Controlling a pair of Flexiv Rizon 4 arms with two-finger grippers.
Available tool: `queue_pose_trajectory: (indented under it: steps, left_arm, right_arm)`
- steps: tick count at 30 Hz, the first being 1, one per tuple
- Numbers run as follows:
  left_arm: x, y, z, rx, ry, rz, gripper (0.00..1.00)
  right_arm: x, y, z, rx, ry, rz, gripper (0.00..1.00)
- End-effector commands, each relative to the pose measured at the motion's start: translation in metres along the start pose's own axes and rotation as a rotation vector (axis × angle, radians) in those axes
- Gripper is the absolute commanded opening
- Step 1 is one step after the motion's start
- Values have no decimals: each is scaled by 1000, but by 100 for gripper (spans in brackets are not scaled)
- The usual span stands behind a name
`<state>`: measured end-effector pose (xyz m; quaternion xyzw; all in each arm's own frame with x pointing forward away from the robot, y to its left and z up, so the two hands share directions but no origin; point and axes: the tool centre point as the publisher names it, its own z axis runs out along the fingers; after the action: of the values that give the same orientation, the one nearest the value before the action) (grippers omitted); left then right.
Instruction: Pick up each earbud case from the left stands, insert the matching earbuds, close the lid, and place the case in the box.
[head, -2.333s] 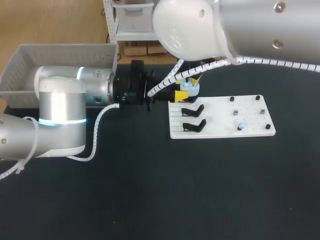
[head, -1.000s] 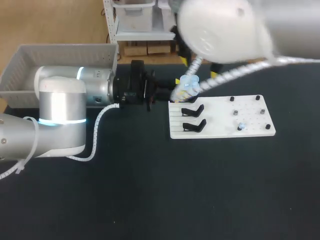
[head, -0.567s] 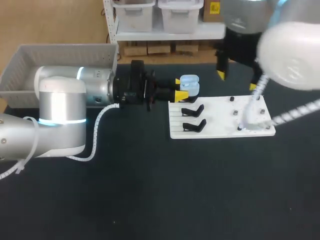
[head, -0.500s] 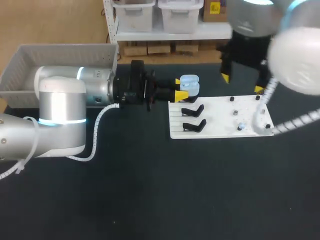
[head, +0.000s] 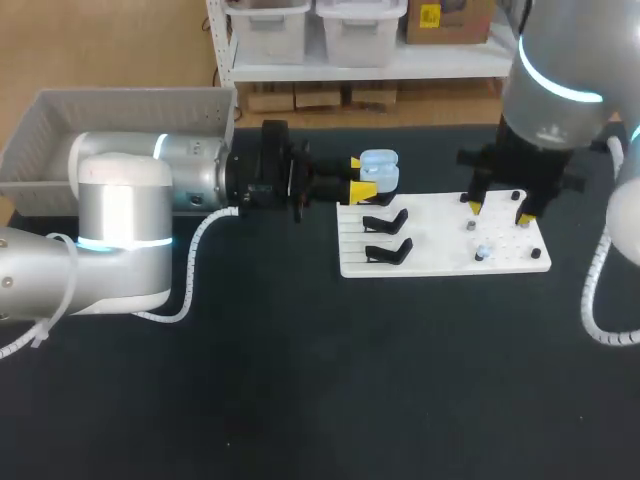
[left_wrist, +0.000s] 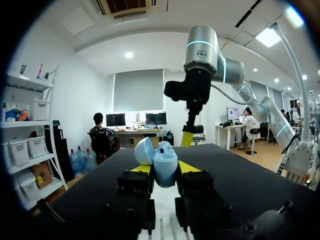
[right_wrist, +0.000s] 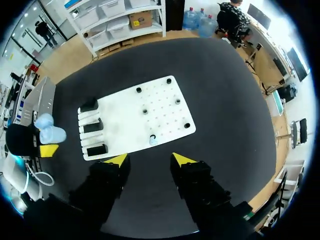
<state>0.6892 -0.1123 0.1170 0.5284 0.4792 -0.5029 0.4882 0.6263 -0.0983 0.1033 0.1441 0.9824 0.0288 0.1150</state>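
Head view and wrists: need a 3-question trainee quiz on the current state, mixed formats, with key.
1. True or false: the right gripper is shut.
2. What holds the earbud case? A: left gripper. B: right gripper. C: neither.
3. Fill in: the case's lid is ____.

Key: 1 false, its fingers are open above the white board; 2 A; 3 open.

earbud case (left_wrist: 161, 162) pale blue | board (head: 440, 255) white | stands (head: 385, 222) black | left gripper (head: 362, 177) and right gripper (head: 499, 212) tips yellow | table (head: 300, 380) black | box (head: 120, 98) pale grey | left arm (head: 120, 215) silver, cyan ring
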Motion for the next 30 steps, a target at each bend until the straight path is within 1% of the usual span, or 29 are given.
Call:
queue_pose_trajectory:
  steps: [1,3,6,11,13,17,21,30]
  left_arm:
    - [1,-1,0,-5,-1,3,0]
    - [1,-1,0,-5,-1,3,0]
    - [1,-1,0,-5,-1,3,0]
    - [1,-1,0,-5,-1,3,0]
    - [1,-1,0,-5,-1,3,0]
    - [1,-1,0,-5,-1,3,0]
    - [1,-1,0,-5,-1,3,0]
    - [1,-1,0,-5,-1,3,0]
  right_arm:
    - [-2,2,27,6,17,-14,53]
    - [-2,0,35,17,23,-14,55]
    - [-2,-2,44,40,11,-19,58]
    - [-2,-4,53,44,13,-4,53]
    - [0,-3,57,46,14,-4,49]
    - [3,-5,64,52,21,8,47]
    - [6,-8,70,69,10,27,47]
    - [5,-11,75,69,0,53,40]
